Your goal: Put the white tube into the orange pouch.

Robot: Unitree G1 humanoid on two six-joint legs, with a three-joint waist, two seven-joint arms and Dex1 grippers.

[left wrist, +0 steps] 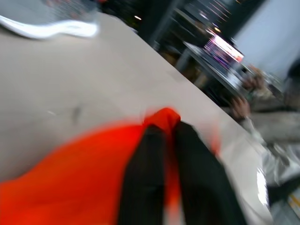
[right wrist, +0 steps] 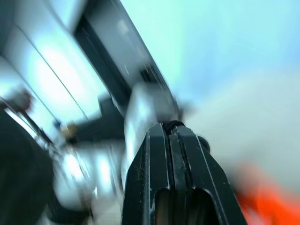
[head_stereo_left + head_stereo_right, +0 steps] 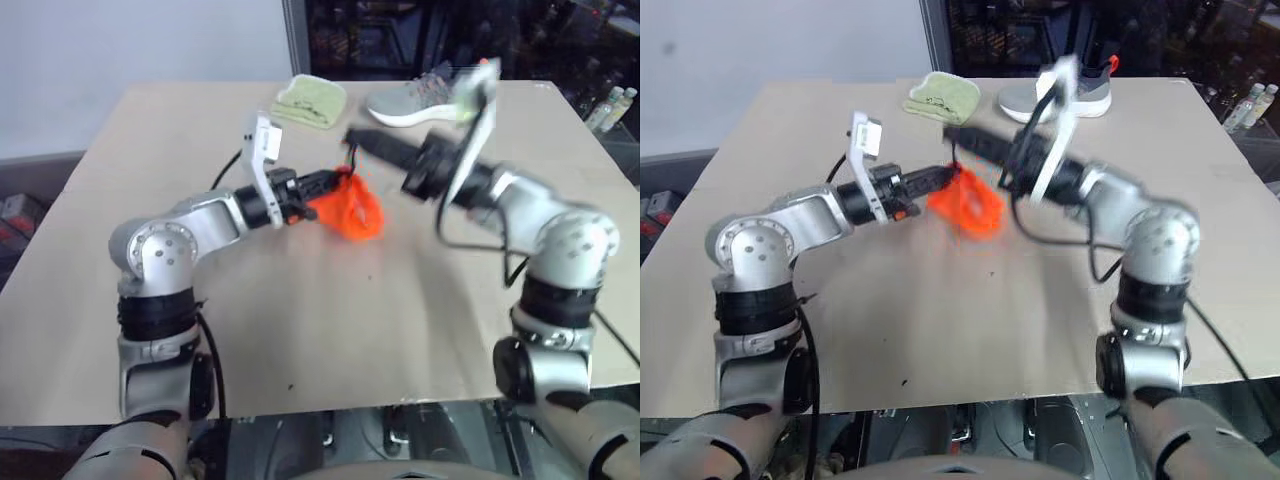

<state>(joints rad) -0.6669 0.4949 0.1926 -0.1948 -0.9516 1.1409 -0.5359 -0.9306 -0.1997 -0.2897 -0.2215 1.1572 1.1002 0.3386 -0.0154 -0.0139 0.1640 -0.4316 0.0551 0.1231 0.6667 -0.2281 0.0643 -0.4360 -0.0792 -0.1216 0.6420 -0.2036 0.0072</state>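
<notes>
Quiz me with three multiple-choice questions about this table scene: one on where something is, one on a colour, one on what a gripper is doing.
1. Where is the shoe?
A. at the table's far edge, right of the green cloth
B. at the near edge of the table
C. inside the pouch

2. What colour is the pouch?
A. blue
B. orange
C. white

3. How do the right gripper's fingers stand?
A. spread wide apart
B. clamped on the shoe
C. closed on the pouch's black drawstring

Answers:
1. A: the shoe lies at the far edge of the table, to the right of the green cloth.
2. B: the pouch, pinched by the left gripper, is bright orange.
3. C: the right wrist view shows the two black fingers closed on the pouch's black drawstring.
</notes>
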